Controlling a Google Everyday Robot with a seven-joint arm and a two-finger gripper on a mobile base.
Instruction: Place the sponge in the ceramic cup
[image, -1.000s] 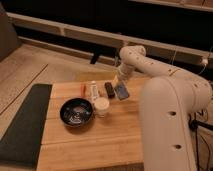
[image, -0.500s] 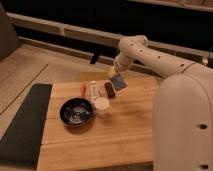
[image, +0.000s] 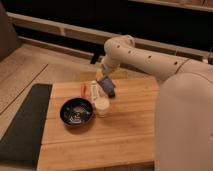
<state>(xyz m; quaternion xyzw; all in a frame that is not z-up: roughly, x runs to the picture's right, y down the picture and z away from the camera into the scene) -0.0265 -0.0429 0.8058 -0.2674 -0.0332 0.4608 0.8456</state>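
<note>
Gripper (image: 106, 80) clamped on sponge (image: 104, 85), raised just above ceramic cup (image: 101, 106), black bowl (image: 76, 111) beside cup.

On my table (image: 127, 132) I see a black bowl (image: 76, 111), a cup (image: 102, 106) just right of it, a white-and-orange bottle (image: 93, 90) behind them, a small black object (image: 111, 93) beside the bottle and a dark mat (image: 24, 125) along the left edge, while the tool (image: 104, 79) hangs just above the black object, clamped on the sponge (image: 106, 85).

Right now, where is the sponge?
Centre of the camera view: the sponge is clamped in the gripper, above the table, just behind the ceramic cup and beside the white-and-orange bottle.
</note>
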